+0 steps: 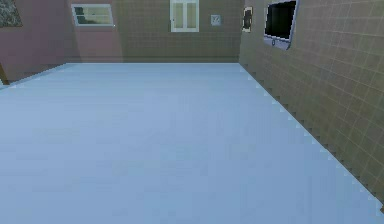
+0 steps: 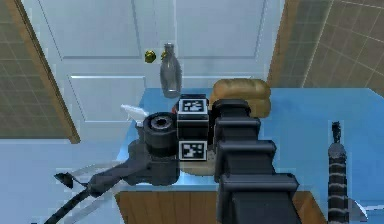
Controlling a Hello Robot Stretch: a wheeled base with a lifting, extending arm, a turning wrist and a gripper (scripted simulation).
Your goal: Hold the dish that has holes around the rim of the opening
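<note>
A low tan shape, perhaps the dish, lies on a blue tabletop, nearer the viewer than a brown loaf of bread. A dark square arm bar hides most of it, so its rim and any holes cannot be made out.

The arm rises as a dark square bar from the bottom edge of the arm side view, just right of the middle. At its far end stand two white squares with black marks. Left of them sits the gripper, whose thin fingers point down and left. It holds nothing.
</note>
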